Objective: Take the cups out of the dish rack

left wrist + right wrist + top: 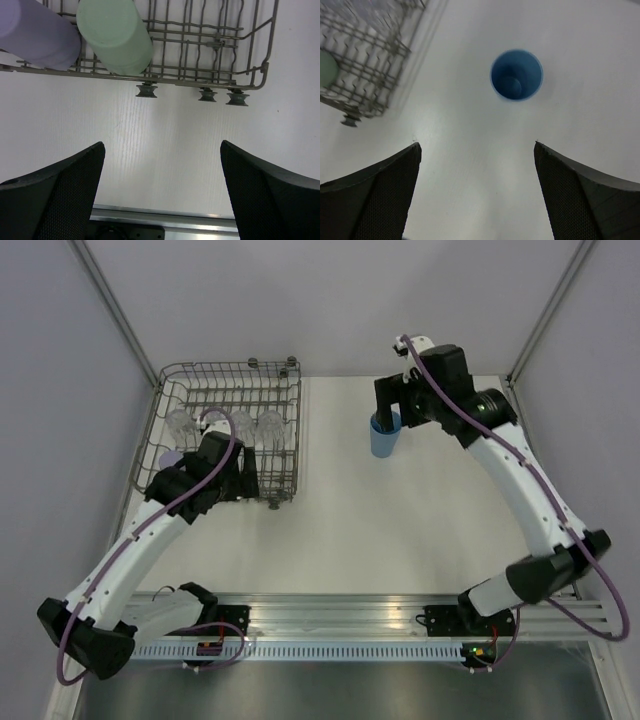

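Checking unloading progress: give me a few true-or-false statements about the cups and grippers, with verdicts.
1. The blue cup stands upright on the table, outside the dish rack. True.
2. The right gripper is shut on the blue cup. False: it is open, and the cup is free.
3. The green cup is on the table. False: it is in the dish rack beside the purple cup.
4. The left gripper is open and empty. True.

Dish rack [215,43]: bare grey metal wire. Green cup [117,37] and lilac cup [37,35]: matt opaque plastic. Bench [160,150]: white, smooth, faintly grained. Fingers [55,200]: black, mesh-textured.
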`<state>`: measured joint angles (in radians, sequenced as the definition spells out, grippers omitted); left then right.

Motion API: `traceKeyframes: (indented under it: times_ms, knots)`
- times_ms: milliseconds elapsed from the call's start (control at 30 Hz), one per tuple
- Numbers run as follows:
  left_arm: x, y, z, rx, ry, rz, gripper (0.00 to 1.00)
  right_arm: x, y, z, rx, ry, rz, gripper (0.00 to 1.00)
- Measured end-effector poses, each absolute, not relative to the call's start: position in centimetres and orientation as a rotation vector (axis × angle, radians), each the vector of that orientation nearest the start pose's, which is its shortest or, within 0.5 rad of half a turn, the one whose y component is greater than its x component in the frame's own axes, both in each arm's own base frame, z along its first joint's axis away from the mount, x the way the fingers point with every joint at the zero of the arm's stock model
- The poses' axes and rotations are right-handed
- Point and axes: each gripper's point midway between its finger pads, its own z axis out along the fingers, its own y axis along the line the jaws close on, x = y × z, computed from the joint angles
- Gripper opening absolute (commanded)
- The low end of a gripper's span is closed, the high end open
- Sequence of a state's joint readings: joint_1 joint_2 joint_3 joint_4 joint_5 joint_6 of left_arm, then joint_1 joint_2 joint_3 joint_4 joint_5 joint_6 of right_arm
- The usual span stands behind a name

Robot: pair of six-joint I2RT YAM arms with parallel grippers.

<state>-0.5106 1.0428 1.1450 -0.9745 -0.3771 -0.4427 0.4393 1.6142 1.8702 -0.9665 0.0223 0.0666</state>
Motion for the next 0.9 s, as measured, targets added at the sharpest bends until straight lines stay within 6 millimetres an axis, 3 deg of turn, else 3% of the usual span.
traceKeyframes:
  times_ms: [133,267,533,733,900]
  knots:
    - [25.7,-7.2,20.8,-0.194,2.382,0.086,1.00,33.0,16.9,32.8,-0.330,2.076,0.389,0.98]
    - [27.5,-5.9,20.6,-0.303,2.383,0.149,1.00,28.8,17.2,32.3,-0.290,1.957,0.571,0.98]
    - [30.7,-3.5,18.5,-0.448,2.421,0.186,1.00,23.6,18.8,31.1,-0.370,1.886,0.815,0.98]
    - [32.3,-2.7,15.6,-0.462,2.501,0.206,1.00,19.8,18.6,32.8,-0.452,1.770,0.900,0.98]
    - [33.4,-2.6,14.0,-0.454,2.550,0.214,1.00,18.3,19.2,34.0,-0.517,1.699,0.964,0.98]
